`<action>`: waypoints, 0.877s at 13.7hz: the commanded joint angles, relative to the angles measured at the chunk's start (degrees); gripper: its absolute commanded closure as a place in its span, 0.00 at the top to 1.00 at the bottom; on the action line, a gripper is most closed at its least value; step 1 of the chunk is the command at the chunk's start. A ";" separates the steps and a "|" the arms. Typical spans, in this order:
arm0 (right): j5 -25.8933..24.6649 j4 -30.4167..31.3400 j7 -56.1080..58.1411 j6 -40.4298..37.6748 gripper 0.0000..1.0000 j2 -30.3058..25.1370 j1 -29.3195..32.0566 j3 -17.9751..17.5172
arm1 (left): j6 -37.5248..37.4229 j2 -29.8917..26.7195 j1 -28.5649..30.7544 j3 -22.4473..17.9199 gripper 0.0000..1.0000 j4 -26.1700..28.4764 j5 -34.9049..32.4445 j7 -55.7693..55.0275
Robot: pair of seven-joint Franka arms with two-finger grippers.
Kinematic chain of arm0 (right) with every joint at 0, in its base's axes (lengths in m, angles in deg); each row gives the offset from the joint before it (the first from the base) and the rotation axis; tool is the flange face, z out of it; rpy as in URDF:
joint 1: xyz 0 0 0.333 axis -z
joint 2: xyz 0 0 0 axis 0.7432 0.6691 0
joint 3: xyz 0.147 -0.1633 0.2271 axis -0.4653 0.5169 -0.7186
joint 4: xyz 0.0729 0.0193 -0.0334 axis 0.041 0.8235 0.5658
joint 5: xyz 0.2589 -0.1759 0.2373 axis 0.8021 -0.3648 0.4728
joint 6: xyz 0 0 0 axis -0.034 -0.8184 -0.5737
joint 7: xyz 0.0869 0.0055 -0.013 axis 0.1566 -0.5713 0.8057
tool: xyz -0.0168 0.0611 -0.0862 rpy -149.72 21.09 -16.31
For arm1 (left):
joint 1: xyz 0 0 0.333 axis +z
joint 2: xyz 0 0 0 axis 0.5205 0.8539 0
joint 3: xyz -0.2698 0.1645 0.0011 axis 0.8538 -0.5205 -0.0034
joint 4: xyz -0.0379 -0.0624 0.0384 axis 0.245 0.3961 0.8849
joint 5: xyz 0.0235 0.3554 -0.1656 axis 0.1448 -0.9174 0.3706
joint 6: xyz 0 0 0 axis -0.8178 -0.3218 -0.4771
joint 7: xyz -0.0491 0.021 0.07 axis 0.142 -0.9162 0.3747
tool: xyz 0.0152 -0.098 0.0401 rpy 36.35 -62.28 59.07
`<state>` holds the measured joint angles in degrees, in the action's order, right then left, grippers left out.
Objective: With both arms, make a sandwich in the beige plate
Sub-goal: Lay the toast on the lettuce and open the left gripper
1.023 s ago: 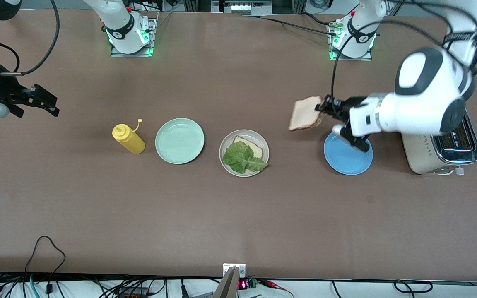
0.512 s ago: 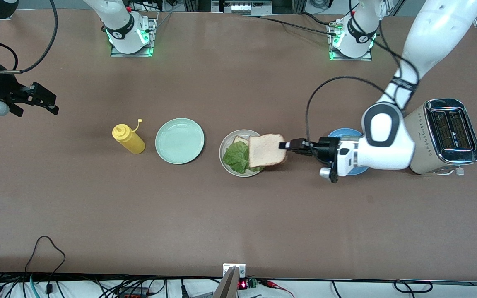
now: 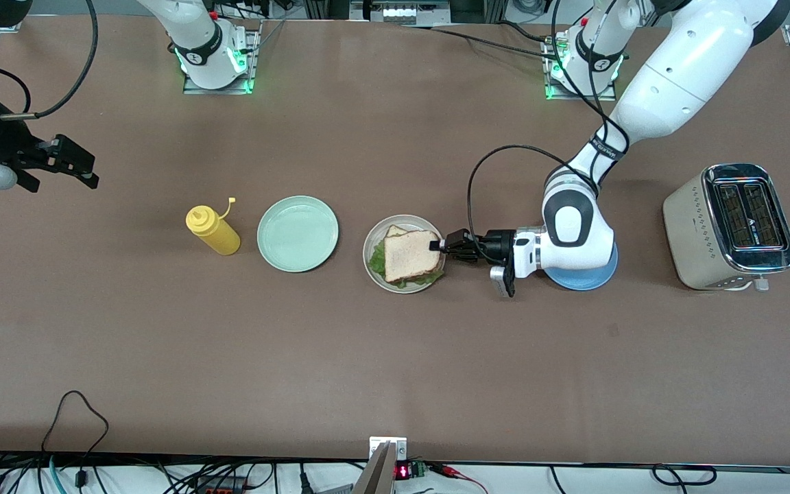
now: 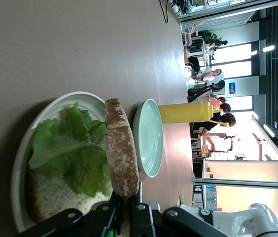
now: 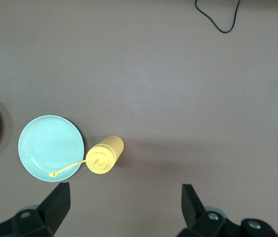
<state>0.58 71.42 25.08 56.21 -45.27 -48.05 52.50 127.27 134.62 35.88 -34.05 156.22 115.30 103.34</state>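
Table (image 3: 395, 357) first: your right gripper (image 3: 59, 161) waits wide open at its end. Look at the beige plate (image 3: 370, 255). Your left gripper (image 3: 444, 245) pinches the top bread slice (image 3: 410, 255) by its edge, flat over the lettuce (image 4: 72, 155), so just let go

1. We have swung our left gripper (image 3: 438, 245) from above the blue plate (image 3: 597, 278) across and down to the beige plate (image 3: 372, 264).
2. The bread slice (image 3: 411, 255) it grips now covers the lettuce (image 3: 376, 257), which earlier lay uncovered.
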 commanded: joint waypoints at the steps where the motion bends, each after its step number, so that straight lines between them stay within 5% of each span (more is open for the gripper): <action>1: 0.07 0.24 0.19 -0.55 1.00 -0.90 0.40 -0.25 | 0.14 1.59 -0.03 0.29 0.31 -0.26 1.52 3.20; 2: 0.07 0.24 0.10 -0.55 1.00 -0.90 0.40 -0.25 | 0.14 1.77 -0.55 -0.15 0.99 -0.26 1.35 3.55; 6: 0.16 0.24 0.19 -0.55 1.00 -0.90 0.49 -0.25 | 1.63 0.63 -0.99 -0.59 1.00 0.27 -0.67 3.73; 12: -0.11 -0.29 0.80 -0.55 1.00 -0.73 0.75 0.10 | 2.25 -3.40 -0.29 -1.03 1.00 0.79 -15.08 -0.64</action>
<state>0.53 71.35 25.09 56.21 -45.27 -47.98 52.71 129.43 135.10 35.84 -34.30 155.68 103.13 105.50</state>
